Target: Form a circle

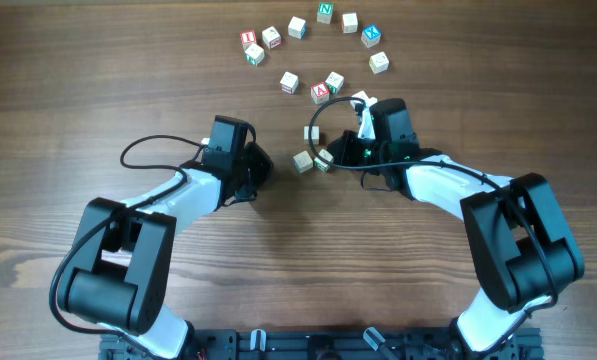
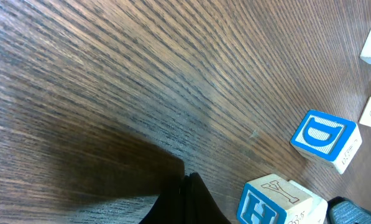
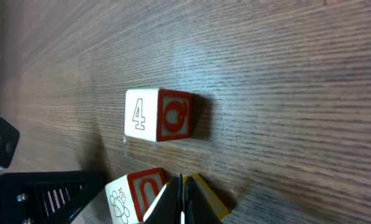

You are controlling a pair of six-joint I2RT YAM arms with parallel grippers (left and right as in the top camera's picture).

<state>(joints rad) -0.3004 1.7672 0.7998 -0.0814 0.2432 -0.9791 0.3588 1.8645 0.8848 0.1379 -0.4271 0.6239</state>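
Note:
No finished circle shows. Its pieces, small pale lettered cubes, lie in a loose arc at the far side, from a red one [image 1: 248, 40] past a green N cube [image 1: 324, 12] to a blue X cube [image 1: 371, 36]. Three cubes [image 1: 303, 161] sit mid-table. My right gripper [image 1: 330, 153] is shut and empty, its tips [image 3: 182, 183] down between a red U cube [image 3: 135, 194] and a yellow cube [image 3: 209, 200]. A cube marked 4 and Q [image 3: 159, 114] lies just beyond. My left gripper [image 1: 261, 165] is shut and empty [image 2: 188, 186], left of a blue H cube [image 2: 275, 200] and a blue D cube [image 2: 325, 138].
More cubes lie between the arc and the right arm, among them a red A cube [image 1: 320, 93] and a pale one [image 1: 289, 81]. A black cable [image 1: 143, 150] loops beside the left arm. The wooden table [image 1: 78, 100] stretches to the left.

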